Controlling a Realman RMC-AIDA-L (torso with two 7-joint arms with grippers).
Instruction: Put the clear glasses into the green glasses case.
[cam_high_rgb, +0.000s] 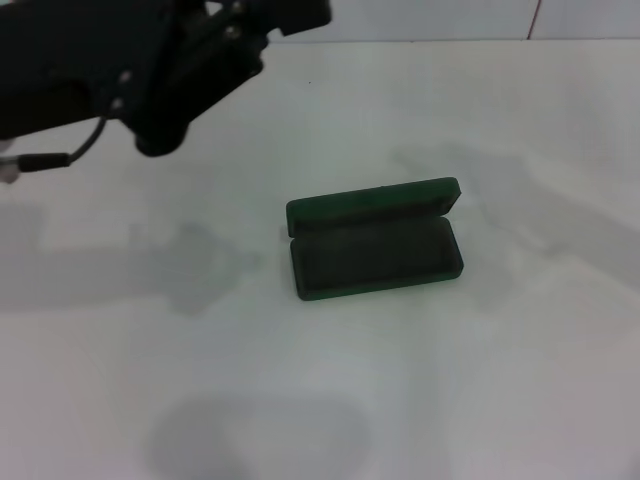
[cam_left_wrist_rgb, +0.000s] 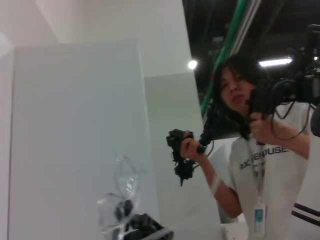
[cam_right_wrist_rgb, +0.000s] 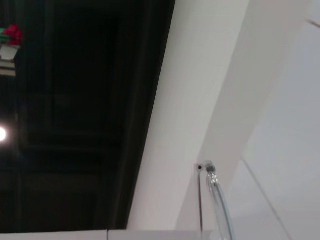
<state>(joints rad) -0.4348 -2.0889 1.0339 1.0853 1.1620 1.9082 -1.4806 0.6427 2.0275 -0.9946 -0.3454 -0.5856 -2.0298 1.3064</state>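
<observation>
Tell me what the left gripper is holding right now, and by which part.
The left wrist view shows the clear glasses at the left gripper, apparently held at their lower end; the exact part and grip cannot be told.

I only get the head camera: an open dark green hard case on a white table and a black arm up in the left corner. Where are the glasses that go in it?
Observer: The left wrist view has them. The clear, colourless plastic glasses sit right by that arm's camera, seen against a wall rather than lying on the table.
Visitor: So is the arm gripping them?
Observer: I cannot tell. Only a dark part of the left gripper shows, just below the lens.
Visitor: Is anyone else in the room?
Observer: Yes. In that same view a person in a white T-shirt stands beyond the table, holding black handheld controllers in raised hands.
</observation>
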